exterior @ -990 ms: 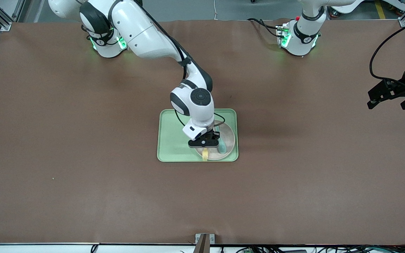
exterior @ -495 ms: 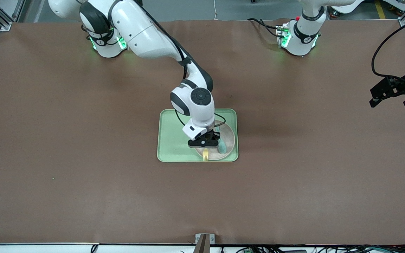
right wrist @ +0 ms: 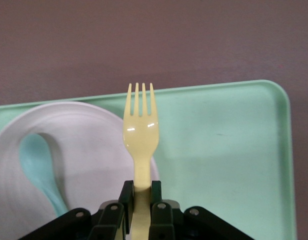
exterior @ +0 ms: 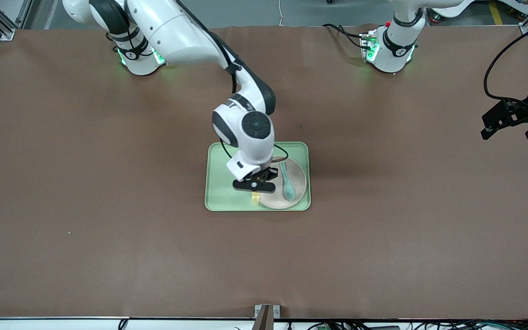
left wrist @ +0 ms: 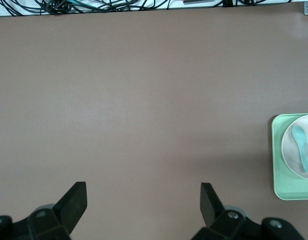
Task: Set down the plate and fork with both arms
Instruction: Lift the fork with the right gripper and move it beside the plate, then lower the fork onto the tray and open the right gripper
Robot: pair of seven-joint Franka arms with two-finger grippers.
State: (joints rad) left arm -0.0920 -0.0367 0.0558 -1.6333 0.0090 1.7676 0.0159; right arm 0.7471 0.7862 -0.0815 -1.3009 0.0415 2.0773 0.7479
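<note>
The beige plate [exterior: 297, 175] lies in the light-green tray [exterior: 222, 183], at the tray's end toward the left arm, with a teal spoon [exterior: 287, 185] on it. My right gripper [exterior: 255, 187] is shut on the pale-yellow fork [exterior: 255, 199] and holds it above the tray beside the plate's rim. In the right wrist view the fork [right wrist: 140, 135] sticks out from my shut right gripper [right wrist: 141, 192], over the plate's edge [right wrist: 79, 140] and the tray [right wrist: 224, 150]. My left gripper [exterior: 511, 121] is open and empty, waiting over the table's left-arm end; its fingers [left wrist: 74, 200] show over bare table.
The brown table [exterior: 108, 183] spreads wide around the tray. The left wrist view shows the tray [left wrist: 276, 170] with plate and spoon [left wrist: 301, 152] at one side. Cables lie along the table's edge nearest the front camera [exterior: 383, 325].
My right gripper has lifted the fork off the plate and moved it toward the right arm's end, uncovering the spoon. The left gripper has hardly moved.
</note>
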